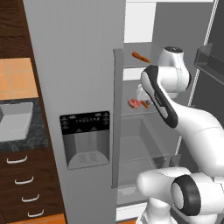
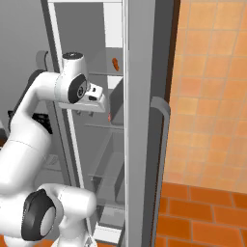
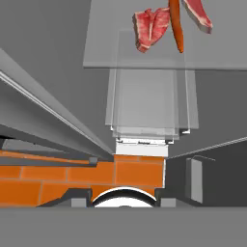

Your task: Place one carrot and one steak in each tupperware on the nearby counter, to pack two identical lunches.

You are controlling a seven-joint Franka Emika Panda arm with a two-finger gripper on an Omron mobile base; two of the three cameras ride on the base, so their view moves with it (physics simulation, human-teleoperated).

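Two steaks [image 3: 150,29] and carrot [image 3: 176,24] lie near glass shelf [image 3: 144,60] front edge in open fridge; second carrot [image 1: 140,57] one shelf up. Pincer state: cannot tell. Tupperware [image 1: 16,120] on counter [image 1: 26,140], left of fridge.

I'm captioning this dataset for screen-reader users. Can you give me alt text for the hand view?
Looking along the hand into an open fridge: two steaks and a carrot lie on a glass shelf at the top of the frame. Clear drawers stack beneath it, with orange floor tiles lower down.
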